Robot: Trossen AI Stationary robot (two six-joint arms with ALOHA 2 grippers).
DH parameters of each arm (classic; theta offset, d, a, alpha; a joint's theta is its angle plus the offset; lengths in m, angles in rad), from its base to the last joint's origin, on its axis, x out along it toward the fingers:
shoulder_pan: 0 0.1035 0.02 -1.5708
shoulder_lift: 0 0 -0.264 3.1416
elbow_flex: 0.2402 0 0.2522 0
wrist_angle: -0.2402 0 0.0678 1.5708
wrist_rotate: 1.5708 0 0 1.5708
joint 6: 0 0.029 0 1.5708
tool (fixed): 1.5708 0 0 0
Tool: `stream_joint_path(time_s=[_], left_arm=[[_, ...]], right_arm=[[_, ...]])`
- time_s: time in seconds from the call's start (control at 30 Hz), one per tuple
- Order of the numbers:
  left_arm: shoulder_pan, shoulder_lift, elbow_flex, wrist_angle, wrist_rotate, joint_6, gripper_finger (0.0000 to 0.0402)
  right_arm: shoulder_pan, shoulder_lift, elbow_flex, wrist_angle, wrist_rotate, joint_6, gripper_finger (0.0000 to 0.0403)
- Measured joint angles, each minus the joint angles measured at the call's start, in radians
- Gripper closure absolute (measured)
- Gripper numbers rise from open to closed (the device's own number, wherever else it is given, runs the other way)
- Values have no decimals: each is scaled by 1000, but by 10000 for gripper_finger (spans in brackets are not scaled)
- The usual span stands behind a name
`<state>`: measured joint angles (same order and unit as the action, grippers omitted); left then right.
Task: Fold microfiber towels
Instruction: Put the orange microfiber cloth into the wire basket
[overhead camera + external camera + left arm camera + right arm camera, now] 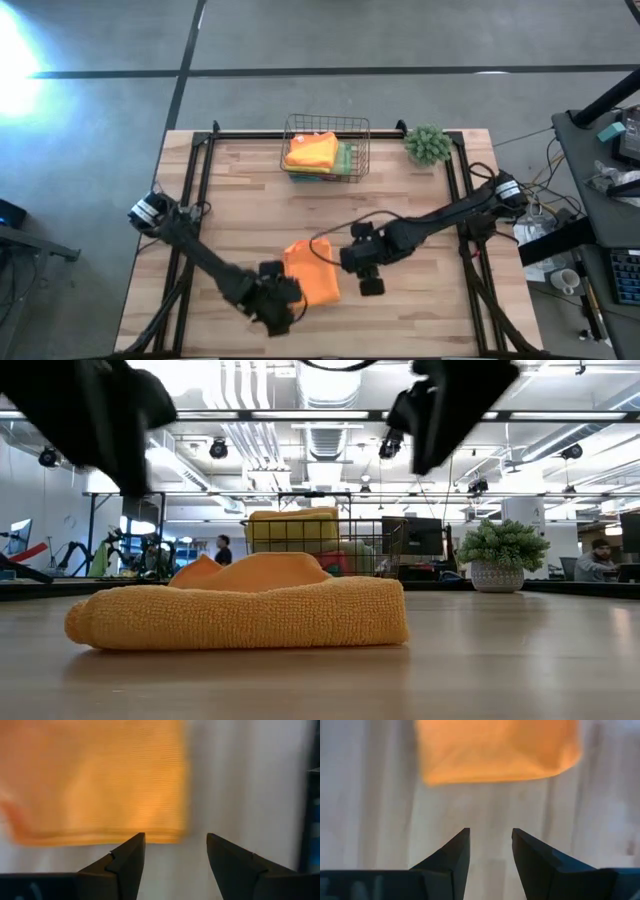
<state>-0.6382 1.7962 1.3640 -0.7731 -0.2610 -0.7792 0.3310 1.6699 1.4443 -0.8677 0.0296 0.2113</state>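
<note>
— Where's your towel (311,272)?
— You've got it lying folded on the counter (240,210), between your two claws and touching neither.
— And the claws?
— Your left claw (175,851) hangs just off one edge, fingers apart and empty. Your right claw (490,842) sits off the opposite edge, fingers also parted, holding nothing.
— The others?
— Piled in the basket (326,150).

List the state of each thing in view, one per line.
Orange towel: folded, flat on table, not held.
Basket: upright, holding folded towels.
Basket towels: stacked, orange on top.
Left claw: open, empty, beside orange towel.
Right claw: open, empty, beside orange towel.
Plant: upright.
</note>
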Motion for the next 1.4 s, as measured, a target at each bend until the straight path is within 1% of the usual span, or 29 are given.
stream_joint_path(time_s=[0.13, 0.23, 0.4, 0.5, 0.6, 0.7, 0.77, 0.83, 0.93, 1.1, 1.27, 1.4], left_arm=[[-69, 0, 0, 111, 0, -8, 206], [-107, 0, 0, 164, 0, -69, 206], [-150, 28, 44, 159, 0, -127, 206], [-162, 67, 94, 162, 17, -127, 206], [-167, 106, 142, 118, 18, -124, 206], [-168, 138, 185, 19, 12, -126, 206], [-168, 161, 217, -55, -29, -129, 206], [-167, 179, 237, -93, -89, -119, 206], [-166, 199, 249, -86, -145, -66, 206], [-156, 234, 246, -95, -168, -47, 206], [-145, 247, 246, -93, -178, -23, 206], [-134, 247, 246, -95, -228, -17, 206]], right_arm=[[73, 0, -28, -5, -4, 4, 267], [131, 0, -69, 12, -4, 5, 270], [200, 0, -132, 128, -4, 37, 269], [220, 0, -156, 198, -2, 51, 268], [230, 0, -170, 253, 3, 51, 271], [230, 0, -177, 313, 5, 51, 270], [230, 0, -185, 378, 2, 50, 266], [230, 2, -194, 423, -5, 33, 260], [227, 7, -194, 441, -5, 16, 250], [220, 22, -193, 446, -3, 9, 247], [220, 47, -193, 495, -3, -120, 243], [214, 61, -193, 549, -2, -210, 241]])
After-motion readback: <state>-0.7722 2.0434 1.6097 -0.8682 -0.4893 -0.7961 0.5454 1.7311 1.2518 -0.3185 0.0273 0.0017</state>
